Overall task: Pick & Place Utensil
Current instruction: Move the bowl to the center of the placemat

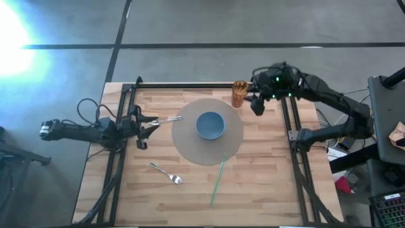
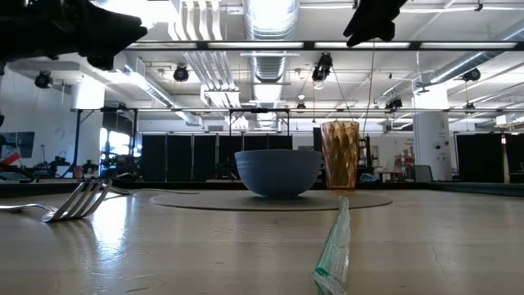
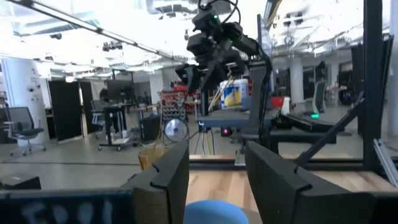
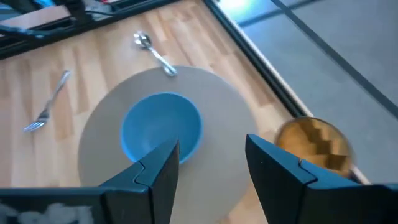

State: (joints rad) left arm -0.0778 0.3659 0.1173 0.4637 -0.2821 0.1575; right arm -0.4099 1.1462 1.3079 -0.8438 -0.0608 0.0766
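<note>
Straw (image 2: 332, 246) before empty bowl (image 1: 209, 125).

No legible text or labels.

- Strong white glare blooms at the high view's upper left corner, over the floor.
- Ceiling lights (image 2: 266, 16) blow out in the low view.
- The straw (image 2: 332, 250) blurs near the lens.

The table (image 1: 266, 183) is showing pale planked wood, the fork (image 1: 166, 174) and spoon (image 1: 168, 119) are gleaming as polished metal, and the faceted amber cup (image 2: 340, 155) is looking like translucent plastic.
</note>
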